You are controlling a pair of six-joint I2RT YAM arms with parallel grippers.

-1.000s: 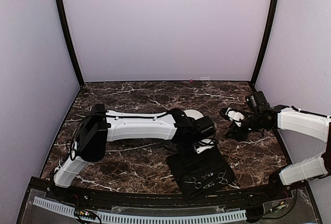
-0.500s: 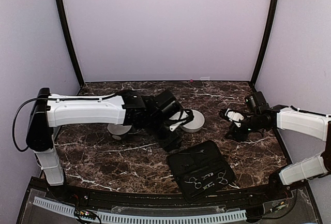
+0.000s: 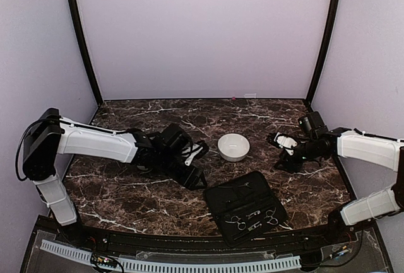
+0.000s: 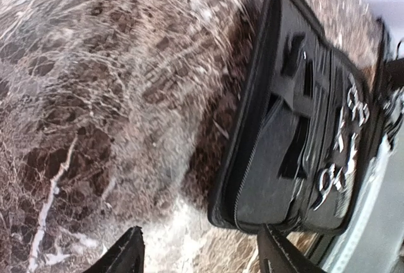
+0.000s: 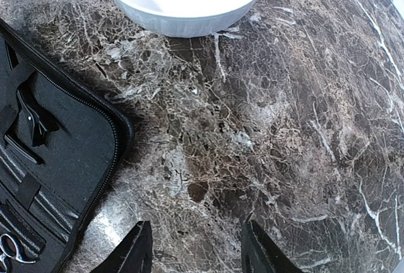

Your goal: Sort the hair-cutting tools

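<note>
As the silvery scissors [image 3: 238,222] lie in the near half of the open black case [image 3: 221,207], the left gripper [image 4: 202,235] hovers just left of the case, jaws spread and empty; the right gripper [image 5: 196,235], likewise spread, hangs beyond its far-right corner.

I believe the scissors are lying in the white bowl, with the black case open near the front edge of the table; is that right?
Not quite: the scissors lie in the open black case, not in the white bowl. The case is indeed open near the front edge of the table. The top view shows it.
</note>
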